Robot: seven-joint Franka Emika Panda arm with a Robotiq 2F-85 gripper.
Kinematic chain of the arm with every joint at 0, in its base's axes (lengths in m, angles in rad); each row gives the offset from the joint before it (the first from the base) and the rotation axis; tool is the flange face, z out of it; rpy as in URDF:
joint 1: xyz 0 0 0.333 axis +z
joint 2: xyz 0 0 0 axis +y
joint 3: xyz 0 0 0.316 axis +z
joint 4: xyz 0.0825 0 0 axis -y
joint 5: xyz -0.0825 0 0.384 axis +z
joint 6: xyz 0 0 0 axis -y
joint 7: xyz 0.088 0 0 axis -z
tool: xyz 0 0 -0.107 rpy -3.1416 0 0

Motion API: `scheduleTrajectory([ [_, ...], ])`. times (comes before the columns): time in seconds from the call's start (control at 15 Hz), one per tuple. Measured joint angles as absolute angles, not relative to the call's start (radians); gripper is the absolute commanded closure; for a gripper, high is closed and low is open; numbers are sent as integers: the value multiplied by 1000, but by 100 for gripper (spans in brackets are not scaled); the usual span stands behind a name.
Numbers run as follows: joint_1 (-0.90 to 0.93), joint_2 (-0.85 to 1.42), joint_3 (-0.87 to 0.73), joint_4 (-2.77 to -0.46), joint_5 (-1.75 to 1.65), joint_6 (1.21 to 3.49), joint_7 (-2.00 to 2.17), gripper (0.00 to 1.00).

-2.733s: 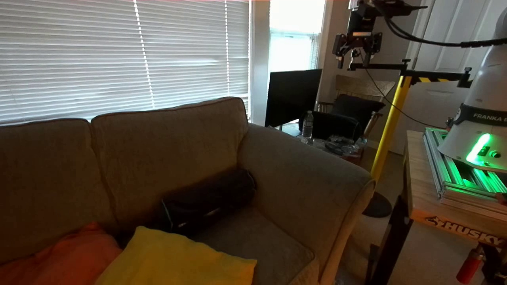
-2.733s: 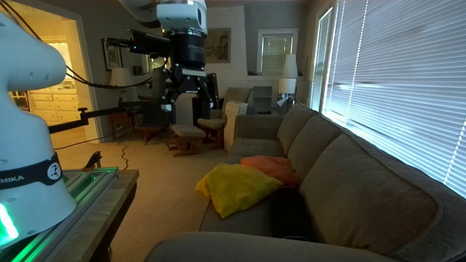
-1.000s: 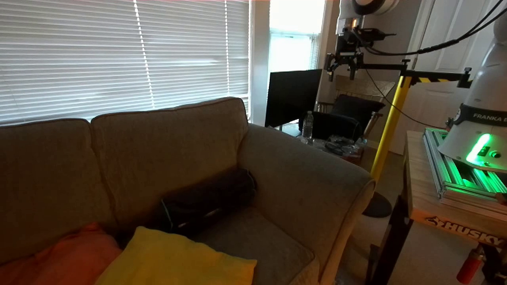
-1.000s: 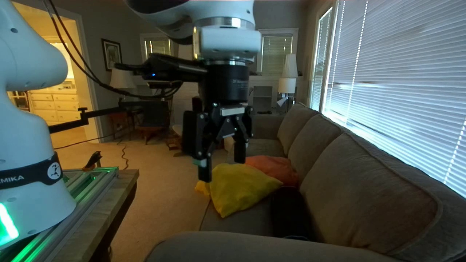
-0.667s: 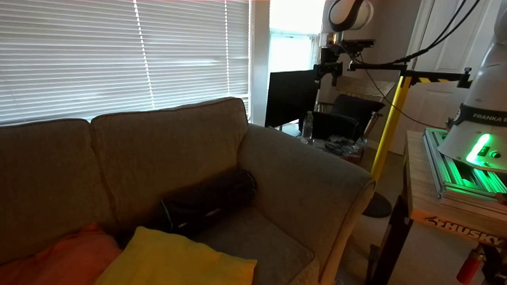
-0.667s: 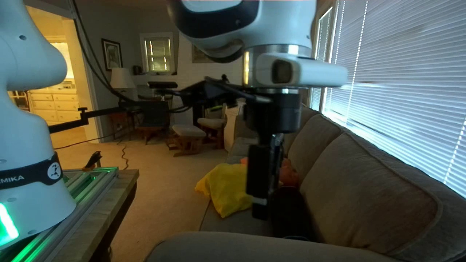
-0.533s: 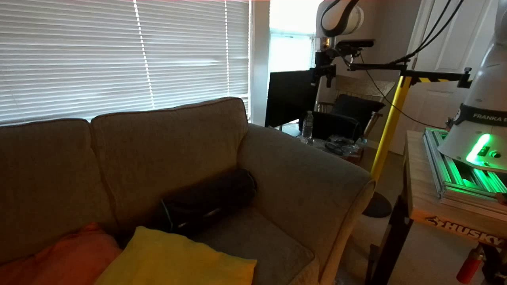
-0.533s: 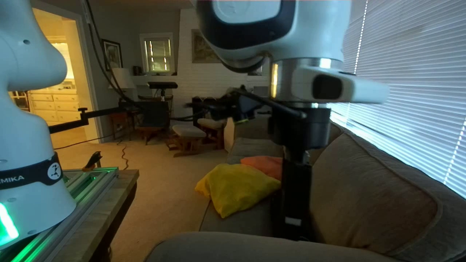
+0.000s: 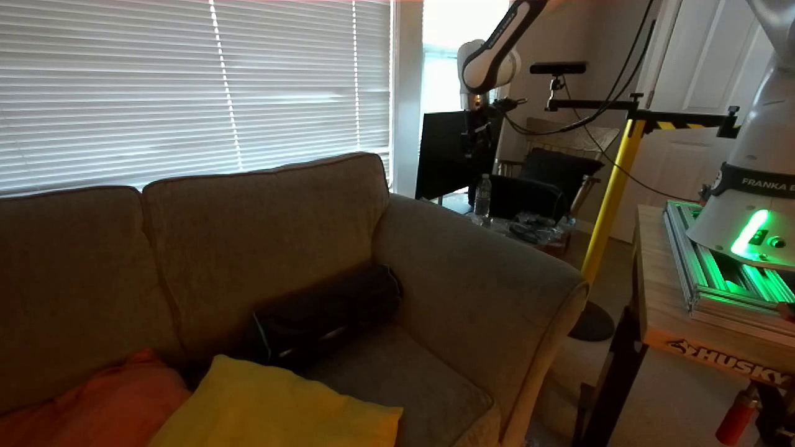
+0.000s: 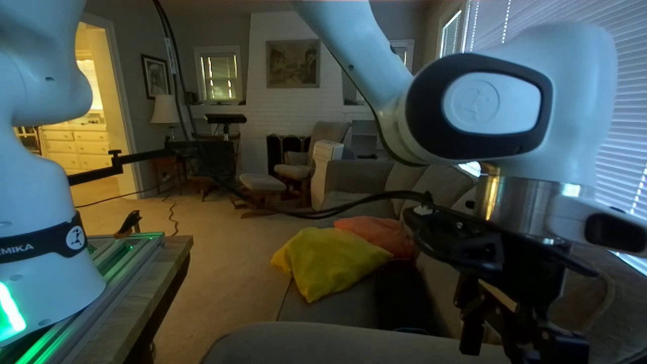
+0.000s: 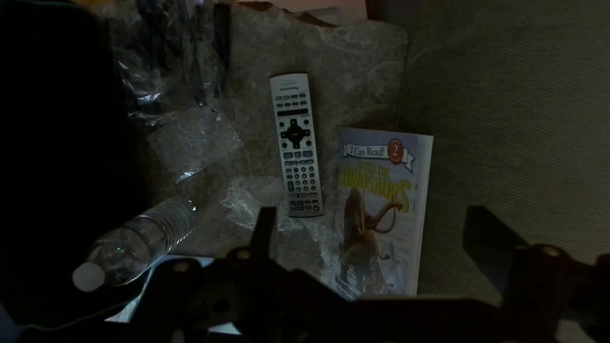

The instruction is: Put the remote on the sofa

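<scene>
The arm [image 10: 480, 106] has swung lower near the sofa [image 9: 267, 230], jaws spread. The remote [image 11: 298, 143] lies on the surface [image 11: 257, 50] beside a book [image 11: 376, 214].

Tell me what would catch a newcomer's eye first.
Probably the yellow throw cushion on the sofa, beside an orange one. Next, the green light at the robot's base, above the Husky workbench. In the wrist view, a pale Panasonic remote lies beside an I Can Read! book.
</scene>
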State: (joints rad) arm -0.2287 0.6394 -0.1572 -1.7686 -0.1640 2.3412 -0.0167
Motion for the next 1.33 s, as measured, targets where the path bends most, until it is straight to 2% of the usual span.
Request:
scheduleTrajectory([
  [0.2,-234,743,-159,-1668,-155,2315,-14,0],
  [0.6,-232,758,-164,-1642,-157,2310,-14,0],
  [0.87,-228,790,-178,-1659,-170,2388,-20,0],
  [1.33,-232,1002,-209,-1662,-182,2568,-95,0],
])
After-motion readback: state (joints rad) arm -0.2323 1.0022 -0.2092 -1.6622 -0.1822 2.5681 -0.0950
